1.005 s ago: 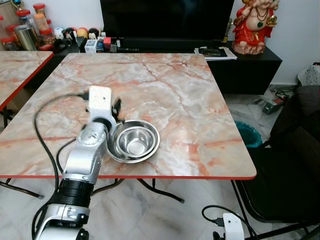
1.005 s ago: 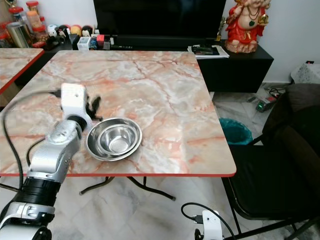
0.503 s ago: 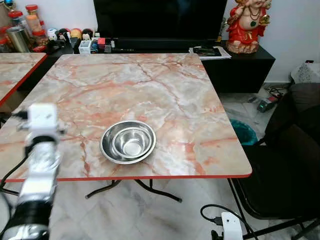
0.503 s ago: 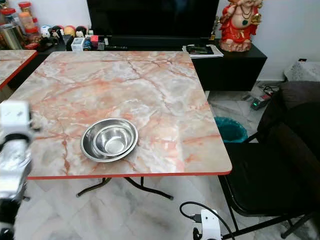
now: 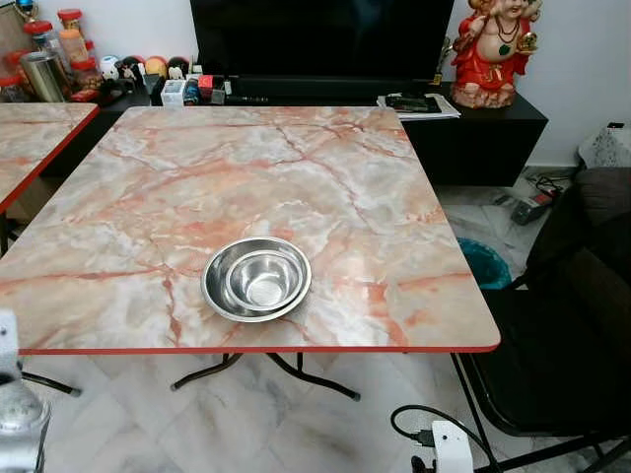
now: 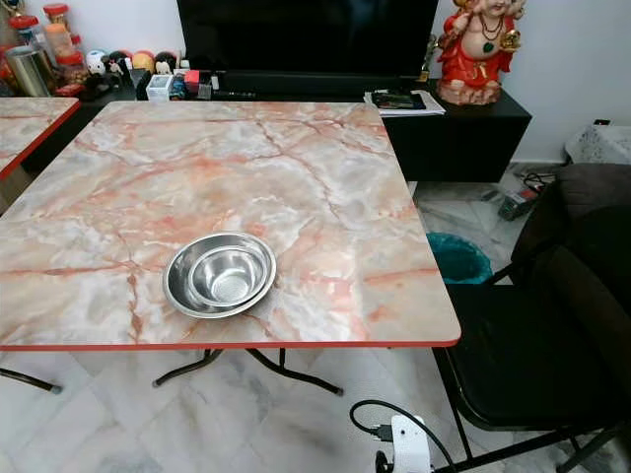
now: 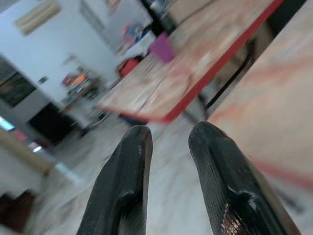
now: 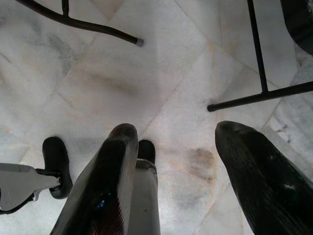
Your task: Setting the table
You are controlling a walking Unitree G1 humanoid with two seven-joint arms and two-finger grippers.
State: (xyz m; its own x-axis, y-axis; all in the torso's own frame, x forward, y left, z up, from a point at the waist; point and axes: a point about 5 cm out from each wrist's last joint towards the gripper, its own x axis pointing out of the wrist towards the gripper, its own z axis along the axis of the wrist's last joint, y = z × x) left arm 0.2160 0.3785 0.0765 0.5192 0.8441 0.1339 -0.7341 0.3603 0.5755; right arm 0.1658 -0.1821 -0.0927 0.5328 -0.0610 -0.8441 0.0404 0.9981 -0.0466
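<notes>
Looking down from the head camera, the left eye view showed a square table (image 5: 325, 148) with a pink-veined marble top and a thin red edge. Two nested round steel bowls (image 5: 257, 279), a small one inside a wider one, sat on it near the front edge, well clear of the other three edges, with bare marble all around them. A second marble table with a red edge (image 5: 30, 133) stood apart to the left, a narrow gap between the two. Behind, a low black cabinet (image 5: 473, 123) carried a dark television screen (image 5: 320, 39), a red and gold seated figurine (image 5: 493, 49) and a row of jars and small boxes (image 5: 59, 64); no writing on them could be read. A black chair (image 5: 577, 315) stood close beside the table's right edge.

The right eye view gave the same scene, with a teal bin (image 6: 457, 258) on the pale tiled floor (image 6: 217, 424) between table and chair.

The left wrist view was blurred: the left tool (image 7: 168, 134) hung with its two black fingers parted and empty, a red-edged marble tabletop beyond it.

The right wrist view showed the right tool (image 8: 176, 132) spread wide, holding nothing, above the floor tiles and black metal legs (image 8: 259, 58).
</notes>
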